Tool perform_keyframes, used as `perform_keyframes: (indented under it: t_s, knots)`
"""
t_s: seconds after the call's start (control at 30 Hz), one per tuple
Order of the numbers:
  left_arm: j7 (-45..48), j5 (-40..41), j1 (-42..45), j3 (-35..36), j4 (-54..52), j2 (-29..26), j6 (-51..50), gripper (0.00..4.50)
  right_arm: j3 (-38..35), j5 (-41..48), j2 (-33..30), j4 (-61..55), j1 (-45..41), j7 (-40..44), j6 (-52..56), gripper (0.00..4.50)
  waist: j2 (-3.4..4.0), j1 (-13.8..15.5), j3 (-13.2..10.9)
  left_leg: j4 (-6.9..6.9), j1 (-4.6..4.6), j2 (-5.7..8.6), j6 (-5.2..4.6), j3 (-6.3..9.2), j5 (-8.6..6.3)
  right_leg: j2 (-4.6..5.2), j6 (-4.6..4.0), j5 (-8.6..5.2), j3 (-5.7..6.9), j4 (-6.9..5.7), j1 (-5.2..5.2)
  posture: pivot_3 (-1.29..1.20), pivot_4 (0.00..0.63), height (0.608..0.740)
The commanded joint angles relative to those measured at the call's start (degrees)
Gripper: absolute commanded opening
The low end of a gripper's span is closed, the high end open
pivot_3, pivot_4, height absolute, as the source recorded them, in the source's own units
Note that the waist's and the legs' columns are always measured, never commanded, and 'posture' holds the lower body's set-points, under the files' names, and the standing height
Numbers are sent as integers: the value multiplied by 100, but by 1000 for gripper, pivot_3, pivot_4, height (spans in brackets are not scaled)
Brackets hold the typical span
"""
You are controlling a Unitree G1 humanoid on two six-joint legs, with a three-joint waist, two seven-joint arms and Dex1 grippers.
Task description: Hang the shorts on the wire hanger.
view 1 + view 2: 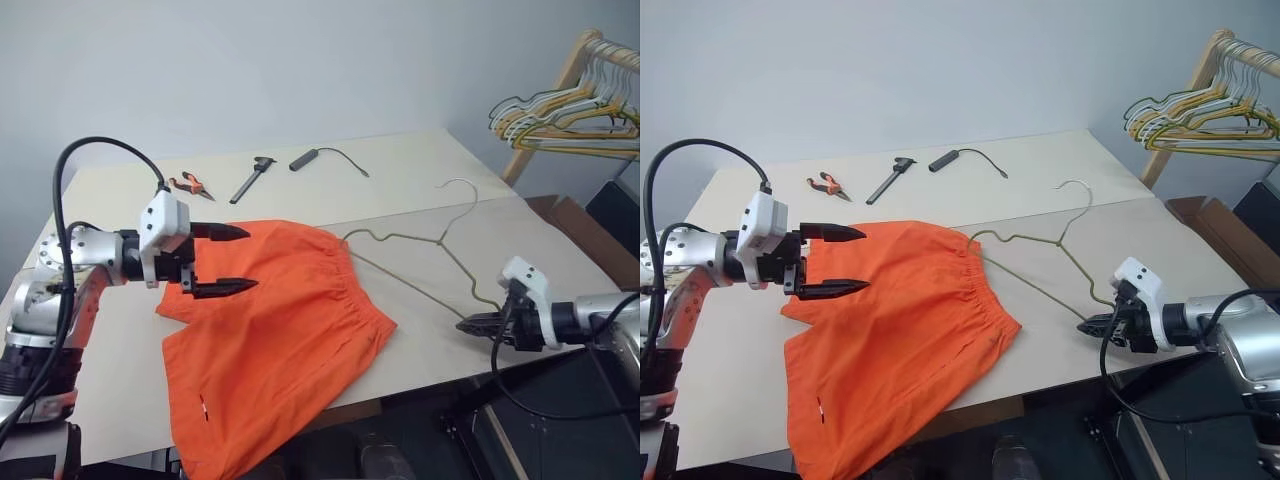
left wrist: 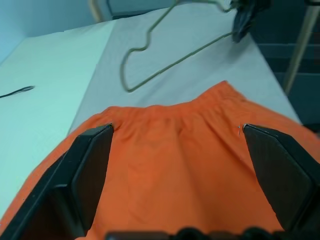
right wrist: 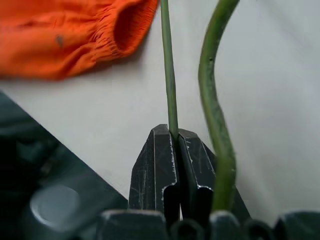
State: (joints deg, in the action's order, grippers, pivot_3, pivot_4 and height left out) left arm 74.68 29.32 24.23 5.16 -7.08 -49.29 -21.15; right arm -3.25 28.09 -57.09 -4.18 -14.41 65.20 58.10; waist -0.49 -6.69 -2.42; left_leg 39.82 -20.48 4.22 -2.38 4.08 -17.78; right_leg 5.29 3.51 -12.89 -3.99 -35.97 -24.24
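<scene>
Orange shorts (image 1: 275,330) lie flat mid-bench, hem hanging over the near edge. Wire hanger (image 1: 440,245) lies beside the waistband, toward the right edge. Right gripper (image 1: 472,324) jaws clamp its wire. Left gripper (image 1: 230,260) jaws spread wide above the shorts. No readable writing.

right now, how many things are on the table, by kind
shorts: 1
wire hanger, pinched in the right claw: 1
pliers: 1
caliper: 1
black cable: 1
total: 5
</scene>
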Motion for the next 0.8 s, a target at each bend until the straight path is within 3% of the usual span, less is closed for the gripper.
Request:
perform_keyframes:
  t_s: [0.03, 0.33, 0.8]
  knots:
    - [-84, 163, -45, 191, -330, -60, -56, 4482, 99, 272, 159, 401, -546, -175, 929, 0, 0, 6, 0, 0, -1, 0, 0, 0, 0, -1, 0, 0, 1, 2, -1, -102, 41, 740]
    - [-91, 206, -145, 332, -482, -251, -146, 4482, 768, 335, 304, 1136, -1266, -193, 1742, 0, 1, 136, -1, -1, -6, 1, -3, -1, -4, -2, 0, 0, 4, 6, -7, -67, 50, 740]
    - [-240, 366, -519, 442, -820, -304, -211, 4482, 576, 636, 47, 1227, -1210, -133, 2038, 0, 2, 302, -2, 0, -6, 4, -8, -5, -7, -1, 1, 0, 5, 11, -5, -58, 56, 740]
